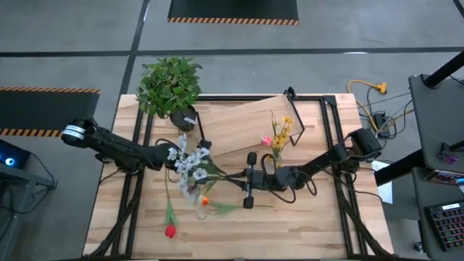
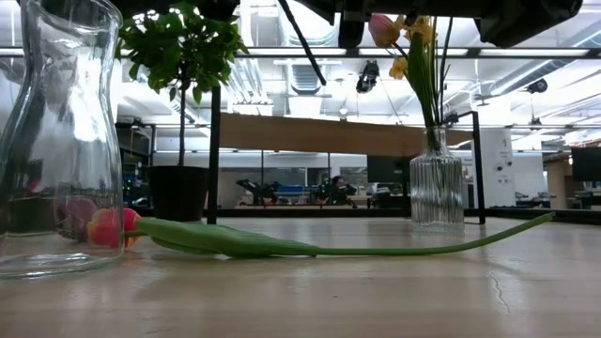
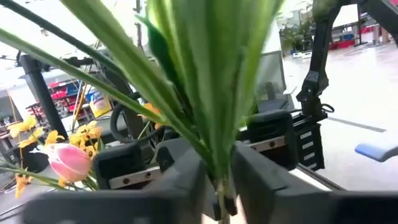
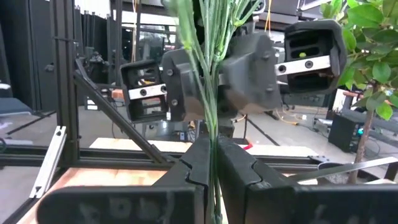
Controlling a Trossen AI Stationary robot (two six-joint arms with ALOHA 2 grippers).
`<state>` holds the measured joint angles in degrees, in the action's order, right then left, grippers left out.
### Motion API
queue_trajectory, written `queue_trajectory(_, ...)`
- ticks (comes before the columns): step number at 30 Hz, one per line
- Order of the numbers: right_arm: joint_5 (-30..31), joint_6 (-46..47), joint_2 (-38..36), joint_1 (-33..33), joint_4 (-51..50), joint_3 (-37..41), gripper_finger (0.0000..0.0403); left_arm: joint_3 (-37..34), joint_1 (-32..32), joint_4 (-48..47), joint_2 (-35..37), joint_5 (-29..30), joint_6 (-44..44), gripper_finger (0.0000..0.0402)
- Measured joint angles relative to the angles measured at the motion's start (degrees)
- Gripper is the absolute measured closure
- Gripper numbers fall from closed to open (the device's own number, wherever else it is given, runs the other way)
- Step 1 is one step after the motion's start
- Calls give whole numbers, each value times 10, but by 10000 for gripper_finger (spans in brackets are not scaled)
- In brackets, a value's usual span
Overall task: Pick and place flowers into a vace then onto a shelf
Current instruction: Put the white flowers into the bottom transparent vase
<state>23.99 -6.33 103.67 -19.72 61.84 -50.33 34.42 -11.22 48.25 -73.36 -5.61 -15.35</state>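
Both arms meet over the middle of the worktop [image 1: 304,232] here. The left end effector [image 3: 219,186] is clamped on a bunch of green stalks and long leaves that fan out right past its camera, and from above that lines up with the white-lilac spray [image 1: 190,162] sitting at the tip of the left arm. The right end effector [image 4: 213,177] is pinched tight on thin green stalks too, with the left arm's end effector facing it close up, so it looks like both are holding the same bundle, though I can't say that for sure from above. The ribbed glass vase [image 2: 437,192] stands on the worktop near the shelf [image 1: 243,123], already holding yellow blooms [image 1: 284,130] and a pink bud [image 1: 266,141]. A clear carafe [image 2: 58,141] sits very close to the low camera, and an orange tulip [image 2: 113,227] lies flat on the wood just beside it, its stalk running off across the worktop. A red tulip [image 1: 170,231] lies near the front-left of the worktop. The bushy potted plant [image 1: 170,85] sits at the back-left corner, by the shelf's end.
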Motion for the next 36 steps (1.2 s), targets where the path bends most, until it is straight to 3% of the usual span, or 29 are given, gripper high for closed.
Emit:
queue_trajectory(2,0,-1,0,0,0,0,390,1,0,0,0,0,0,387)
queue_trajectory(9,1,-3,-3,0,-8,0,383,2,0,-4,7,0,4,400)
queue_trajectory(15,-1,40,-54,-3,-163,-1,313,3,0,-18,56,0,24,401)
queue_trajectory(24,-1,89,-153,-7,-338,-1,218,11,-1,-168,142,0,138,401)
queue_trajectory(30,0,104,-184,-7,-415,0,205,44,-10,-312,191,-4,256,401)
queue_trajectory(36,0,104,-183,-6,-426,3,204,105,-80,-411,213,-3,255,402)
